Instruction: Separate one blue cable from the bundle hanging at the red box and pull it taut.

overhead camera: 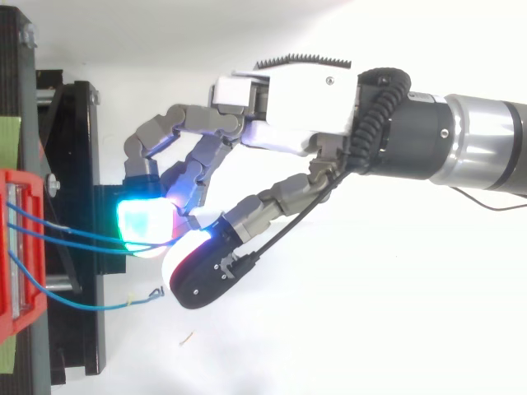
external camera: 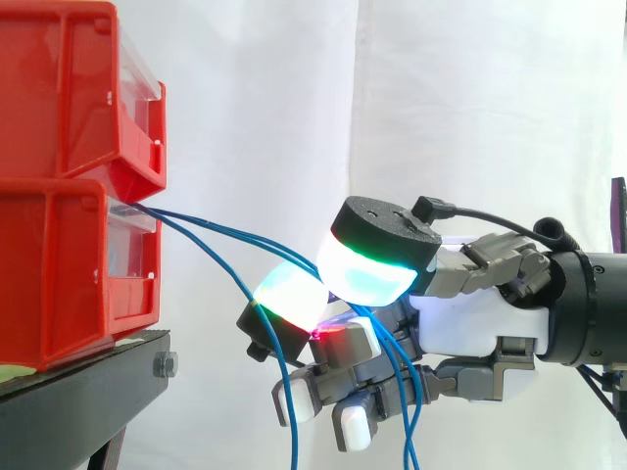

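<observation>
**A:** From the side, where is the robot hand (external camera: 470,323)?

**B:** It reaches in from the right, just beside the two stacked red bins (external camera: 69,127) on the black stand (external camera: 88,392), with the white curtain (external camera: 255,98) behind. Its two glowing pads (external camera: 289,299) are pressed together. The thumb's big pad is above and a finger's pad is below it to the left.

**A:** And the blue cables (external camera: 201,226)?

**B:** They come out of the gap between the upper and lower bin. They slope down to the right in gentle curves and pass between those two pads, so the robot hand is pinching them. How many lie in the pinch I cannot tell. Past the pads they drop down across the curled lower fingers. One of them hangs down on the bin side of the pads.

**A:** And from above?

**B:** The robot hand (overhead camera: 296,107) enters from the right, its fingers curled towards the red bins (overhead camera: 20,325) at the left edge. Two blue cables (overhead camera: 74,233) run side by side from the bin across the black stand (overhead camera: 74,148) into the closed pads (overhead camera: 144,226).

**A:** Anything outside the grip?

**B:** A loose cable (overhead camera: 90,306) loops out of the bin below those two. Its bare end lies just beside the thumb's dark pad, and I cannot tell whether they touch.
</observation>
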Motion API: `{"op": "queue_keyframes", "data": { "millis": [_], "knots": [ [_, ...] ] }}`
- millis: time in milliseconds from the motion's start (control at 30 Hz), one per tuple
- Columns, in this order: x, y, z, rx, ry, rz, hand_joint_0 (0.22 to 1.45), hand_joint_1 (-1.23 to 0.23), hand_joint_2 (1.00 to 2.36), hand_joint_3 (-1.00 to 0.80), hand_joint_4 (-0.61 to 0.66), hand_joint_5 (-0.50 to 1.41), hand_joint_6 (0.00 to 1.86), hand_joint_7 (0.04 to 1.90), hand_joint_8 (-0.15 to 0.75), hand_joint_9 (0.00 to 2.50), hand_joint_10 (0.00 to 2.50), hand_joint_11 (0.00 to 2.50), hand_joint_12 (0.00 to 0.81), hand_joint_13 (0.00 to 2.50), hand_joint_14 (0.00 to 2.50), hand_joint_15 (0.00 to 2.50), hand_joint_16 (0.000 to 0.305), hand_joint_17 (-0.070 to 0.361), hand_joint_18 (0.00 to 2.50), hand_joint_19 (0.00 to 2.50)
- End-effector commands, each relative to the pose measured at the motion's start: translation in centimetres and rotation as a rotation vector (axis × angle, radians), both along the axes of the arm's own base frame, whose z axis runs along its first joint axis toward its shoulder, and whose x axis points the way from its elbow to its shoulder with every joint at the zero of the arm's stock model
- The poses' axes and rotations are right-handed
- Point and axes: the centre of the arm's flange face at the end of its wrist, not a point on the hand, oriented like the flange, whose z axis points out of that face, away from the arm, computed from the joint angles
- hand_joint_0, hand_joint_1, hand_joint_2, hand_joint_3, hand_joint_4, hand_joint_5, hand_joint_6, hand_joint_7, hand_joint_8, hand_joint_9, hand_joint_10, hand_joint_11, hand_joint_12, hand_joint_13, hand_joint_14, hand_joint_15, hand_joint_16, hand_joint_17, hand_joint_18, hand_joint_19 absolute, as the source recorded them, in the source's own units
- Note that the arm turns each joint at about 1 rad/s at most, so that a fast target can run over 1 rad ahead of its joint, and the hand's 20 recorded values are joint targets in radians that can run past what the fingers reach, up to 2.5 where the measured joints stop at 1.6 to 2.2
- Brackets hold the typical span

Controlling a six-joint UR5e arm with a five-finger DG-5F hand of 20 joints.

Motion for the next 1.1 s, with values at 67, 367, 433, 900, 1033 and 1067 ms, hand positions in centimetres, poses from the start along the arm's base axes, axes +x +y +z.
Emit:
{"op": "queue_keyframes", "data": {
  "millis": [67, 367, 433, 900, 1033, 1067],
  "knots": [
    [-0.02, 0.0, 0.02, 0.001, 0.0, 0.0, 0.59, -0.77, 1.0, -0.5, 0.2, -0.19, 0.83, 1.16, 0.363, 1.0, 0.02, 1.11, 0.401, 0.74, 0.02, 0.59, 0.045, 0.101, 0.84, 0.66],
    [0.0, 0.12, 0.02, 0.001, 0.0, 0.002, 0.66, -0.71, 1.0, -0.48, 0.17, -0.16, 0.8, 1.18, 0.368, 1.03, 0.02, 1.1, 0.4, 0.75, 0.02, 0.59, 0.045, 0.101, 0.84, 0.68],
    [0.0, 0.12, 0.02, -0.001, 0.0, 0.001, 0.67, -0.75, 1.01, -0.39, 0.14, -0.17, 0.81, 1.19, 0.368, 1.03, 0.02, 1.11, 0.4, 0.75, 0.02, 0.59, 0.045, 0.101, 0.85, 0.68],
    [0.01, 0.2, 0.02, 0.004, 0.0, 0.0, 0.7, -0.87, 1.02, -0.26, 0.12, -0.2, 0.85, 1.21, 0.363, 0.97, 0.03, 1.09, 0.415, 0.74, 0.02, 0.59, 0.047, 0.107, 0.84, 0.68],
    [0.01, 0.2, 0.02, 0.004, 0.0, 0.0, 0.74, -0.88, 1.01, -0.37, 0.16, -0.2, 0.85, 1.15, 0.363, 0.96, 0.02, 1.1, 0.414, 0.73, 0.02, 0.58, 0.047, 0.107, 0.84, 0.68],
    [0.01, 0.09, 0.03, 0.004, -0.002, -0.001, 0.75, -0.87, 1.01, -0.42, 0.18, -0.2, 0.85, 1.15, 0.362, 0.96, 0.03, 1.1, 0.415, 0.73, 0.02, 0.58, 0.048, 0.107, 0.83, 0.68]
  ]
}}
